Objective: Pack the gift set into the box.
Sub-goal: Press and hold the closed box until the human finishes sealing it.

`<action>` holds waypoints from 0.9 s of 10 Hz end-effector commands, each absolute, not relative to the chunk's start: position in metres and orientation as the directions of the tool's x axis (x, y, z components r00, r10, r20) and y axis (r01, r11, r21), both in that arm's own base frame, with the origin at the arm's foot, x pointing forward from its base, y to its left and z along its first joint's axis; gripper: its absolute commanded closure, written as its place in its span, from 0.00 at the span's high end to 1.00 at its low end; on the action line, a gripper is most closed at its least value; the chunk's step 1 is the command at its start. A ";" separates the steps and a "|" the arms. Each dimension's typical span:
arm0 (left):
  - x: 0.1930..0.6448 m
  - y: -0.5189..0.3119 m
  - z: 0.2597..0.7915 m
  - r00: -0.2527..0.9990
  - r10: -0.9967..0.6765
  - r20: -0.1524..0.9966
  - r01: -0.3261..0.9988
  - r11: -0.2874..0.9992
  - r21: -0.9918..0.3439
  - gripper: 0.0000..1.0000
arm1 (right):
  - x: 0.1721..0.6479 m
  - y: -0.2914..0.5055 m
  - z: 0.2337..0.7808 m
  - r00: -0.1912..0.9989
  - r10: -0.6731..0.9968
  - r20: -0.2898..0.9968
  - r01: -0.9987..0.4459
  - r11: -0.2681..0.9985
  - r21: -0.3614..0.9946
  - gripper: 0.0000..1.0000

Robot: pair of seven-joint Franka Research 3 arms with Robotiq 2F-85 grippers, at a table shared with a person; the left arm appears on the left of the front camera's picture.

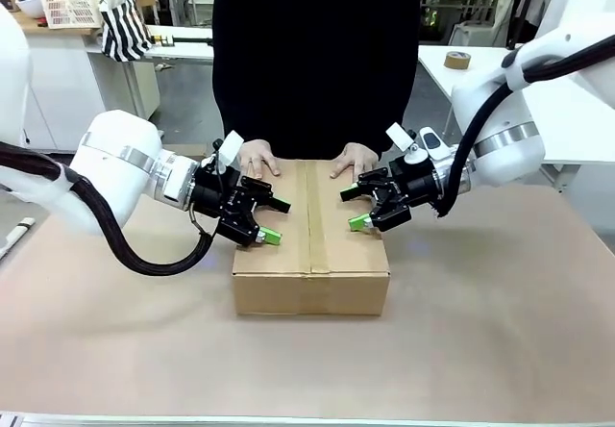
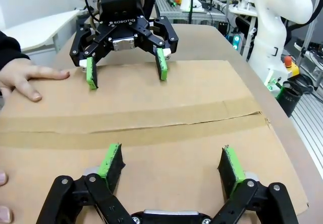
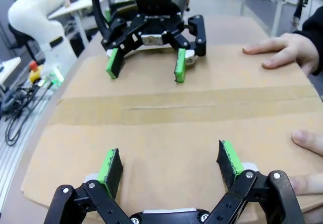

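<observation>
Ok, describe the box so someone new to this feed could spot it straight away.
Find the broad brown-covered table; at its middle, between the left gripper and the right gripper, sits the box. It is a shallow brown cardboard carton, flaps shut, with a tape strip along its centre seam and a person's hands on its far edge.

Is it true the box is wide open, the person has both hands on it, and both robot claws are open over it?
No. The box is closed, flaps down with a tape strip along the seam, as the front view shows. The person's hands do rest on it, and the left gripper and right gripper are open over it.
</observation>
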State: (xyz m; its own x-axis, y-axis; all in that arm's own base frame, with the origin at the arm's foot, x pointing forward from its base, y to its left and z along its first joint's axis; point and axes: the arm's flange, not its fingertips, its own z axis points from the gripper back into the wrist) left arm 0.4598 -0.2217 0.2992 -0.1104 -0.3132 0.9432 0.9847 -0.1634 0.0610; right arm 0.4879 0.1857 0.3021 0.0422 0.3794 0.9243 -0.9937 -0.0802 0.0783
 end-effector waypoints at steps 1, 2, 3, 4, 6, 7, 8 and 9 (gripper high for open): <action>0.458 -0.221 0.295 -0.108 -0.316 0.943 0.983 -0.173 0.054 1.00 | 0.487 0.185 0.299 0.047 0.381 0.923 -0.993 -0.080 0.084 1.00; 0.458 -0.221 0.295 -0.108 -0.316 0.943 0.983 -0.173 0.054 1.00 | 0.487 0.185 0.299 0.047 0.381 0.923 -0.993 -0.080 0.084 1.00; 0.458 -0.221 0.295 -0.108 -0.316 0.943 0.983 -0.173 0.054 1.00 | 0.487 0.185 0.299 0.047 0.381 0.923 -0.993 -0.080 0.084 1.00; 0.458 -0.221 0.295 -0.108 -0.316 0.943 0.983 -0.173 0.054 1.00 | 0.487 0.185 0.299 0.047 0.381 0.923 -0.993 -0.080 0.084 1.00; 0.458 -0.221 0.295 -0.108 -0.316 0.943 0.983 -0.173 0.054 1.00 | 0.487 0.185 0.299 0.047 0.381 0.923 -0.993 -0.080 0.084 1.00; 0.458 -0.221 0.295 -0.108 -0.316 0.943 0.983 -0.173 0.054 1.00 | 0.487 0.185 0.299 0.047 0.381 0.923 -0.993 -0.080 0.084 1.00; 0.458 -0.221 0.295 -0.108 -0.316 0.943 0.983 -0.173 0.054 1.00 | 0.487 0.185 0.299 0.047 0.381 0.923 -0.993 -0.080 0.084 1.00; 0.458 -0.221 0.295 -0.108 -0.316 0.943 0.983 -0.173 0.054 1.00 | 0.487 0.185 0.299 0.047 0.381 0.923 -0.993 -0.080 0.084 1.00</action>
State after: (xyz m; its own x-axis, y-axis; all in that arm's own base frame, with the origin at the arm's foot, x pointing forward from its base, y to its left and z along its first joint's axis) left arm 0.4594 -0.2219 0.2985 -0.1078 -0.3096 0.9447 0.9844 -0.1659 0.0579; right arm 0.4878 0.1857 0.3020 0.0427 0.3782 0.9247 -0.9935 -0.0813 0.0792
